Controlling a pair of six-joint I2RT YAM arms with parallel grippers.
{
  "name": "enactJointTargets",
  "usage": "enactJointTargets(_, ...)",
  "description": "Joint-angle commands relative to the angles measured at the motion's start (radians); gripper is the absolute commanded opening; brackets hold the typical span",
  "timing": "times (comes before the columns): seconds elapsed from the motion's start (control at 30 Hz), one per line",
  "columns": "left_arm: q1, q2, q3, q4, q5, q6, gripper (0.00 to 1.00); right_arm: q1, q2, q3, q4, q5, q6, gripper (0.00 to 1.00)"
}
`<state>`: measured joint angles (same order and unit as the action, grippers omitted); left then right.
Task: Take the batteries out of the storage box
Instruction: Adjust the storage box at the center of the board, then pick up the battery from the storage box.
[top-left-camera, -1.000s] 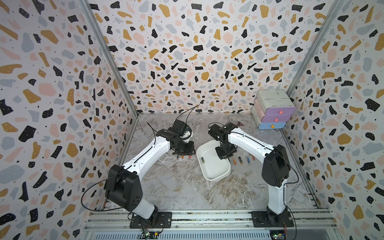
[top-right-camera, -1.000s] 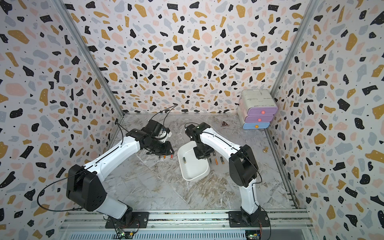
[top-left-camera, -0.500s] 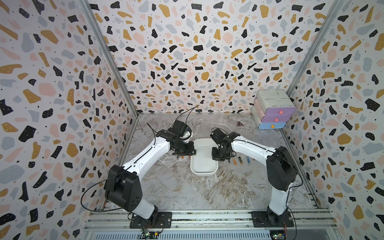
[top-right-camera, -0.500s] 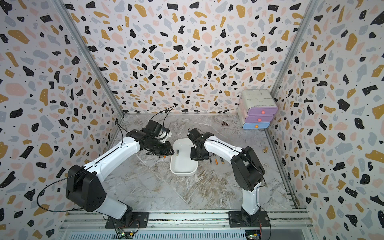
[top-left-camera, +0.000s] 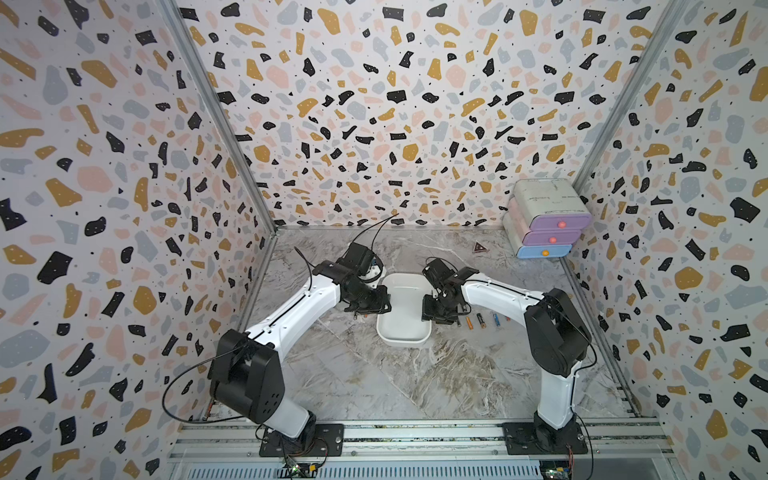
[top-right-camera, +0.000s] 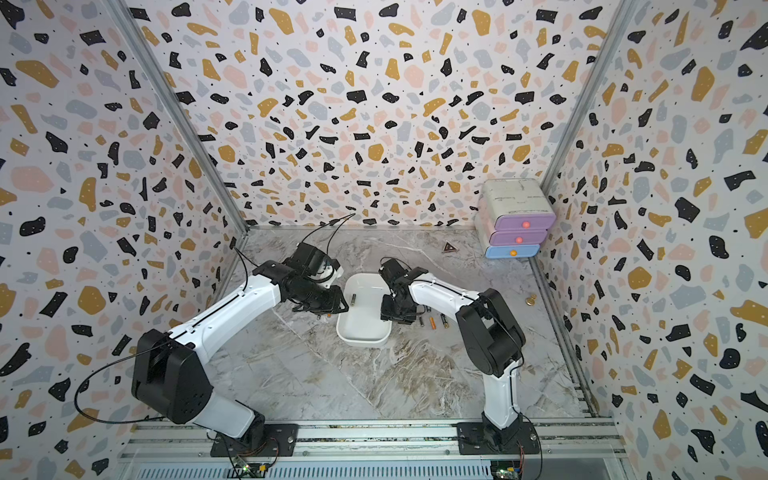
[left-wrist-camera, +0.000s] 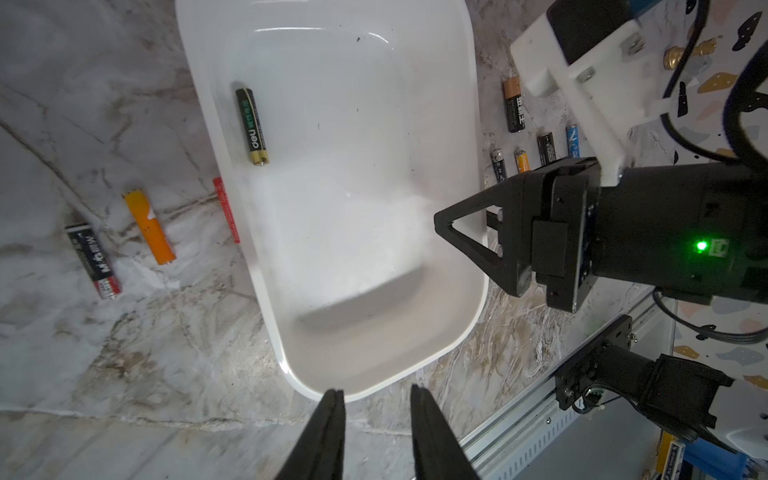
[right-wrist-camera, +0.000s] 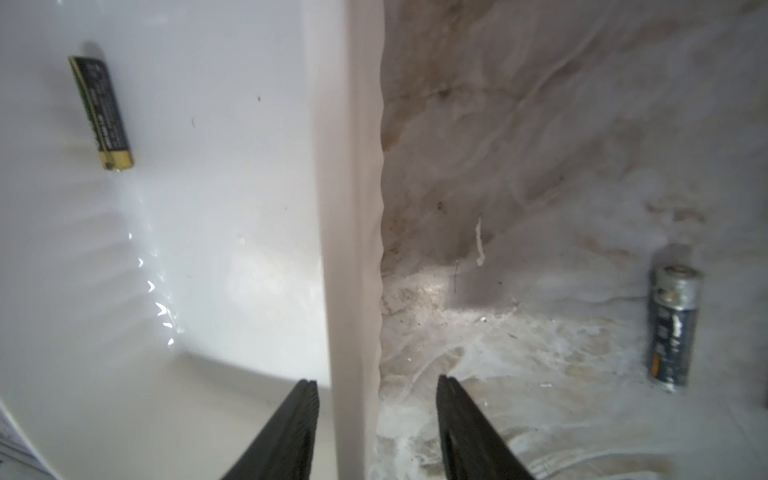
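The white storage box (top-left-camera: 402, 336) (top-right-camera: 362, 338) lies flat on the marble floor between both arms. One black-and-gold battery (left-wrist-camera: 252, 124) (right-wrist-camera: 102, 112) (top-right-camera: 353, 300) lies inside it near the left wall. My right gripper (right-wrist-camera: 376, 380) (top-left-camera: 430, 309) is open and straddles the box's right rim (right-wrist-camera: 353, 249), one jaw inside and one outside, with gaps on both sides. My left gripper (left-wrist-camera: 376, 390) (top-left-camera: 382, 302) is open and empty at the box's left side. Three batteries (left-wrist-camera: 149, 228) lie on the floor left of the box. Several more batteries (top-left-camera: 481, 320) (left-wrist-camera: 546, 147) lie in a row to its right.
A pastel purple-and-blue drawer unit (top-left-camera: 544, 220) stands in the back right corner. A small triangular sticker (top-left-camera: 479, 248) lies on the floor near it. A brass knob (top-right-camera: 530, 300) sits by the right wall. An aluminium rail (top-left-camera: 415, 432) runs along the front edge.
The box was tilted up in my shut right gripper. It has come down flat and shifted left. The right gripper has opened off the rim. The left arm has stayed in place.
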<state>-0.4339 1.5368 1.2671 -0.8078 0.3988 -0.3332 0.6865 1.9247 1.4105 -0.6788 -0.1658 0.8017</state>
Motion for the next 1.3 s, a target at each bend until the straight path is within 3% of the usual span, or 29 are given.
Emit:
enactJointTargets(0.0,-0.007,-0.002,0.056,-0.010,-0.018,0.001,0.32,-0.002,-0.079,0.040,-0.077,0.082,-0.067,0.52)
enactJointTargets(0.27,-0.092,0.201,0.296,-0.116,-0.220,-0.010,0.34,-0.018,-0.216,0.095,-0.187,0.247,-0.188,0.51)
enactJointTargets(0.47,-0.141,0.480,0.572,-0.293,-0.404,-0.036,0.36,-0.025,-0.522,-0.086,-0.060,0.493,-0.267,0.51)
enactJointTargets(0.6,-0.158,0.597,0.707,-0.350,-0.525,-0.064,0.41,-0.025,-0.687,-0.207,0.026,0.547,-0.327,0.51)
enactJointTargets(0.83,-0.167,0.721,0.815,-0.378,-0.647,-0.069,0.44,-0.027,-0.780,-0.280,0.035,0.581,-0.367,0.49)
enactJointTargets(1.27,-0.169,0.783,0.726,-0.304,-0.607,-0.088,0.44,-0.027,-0.874,-0.313,0.074,0.599,-0.425,0.47)
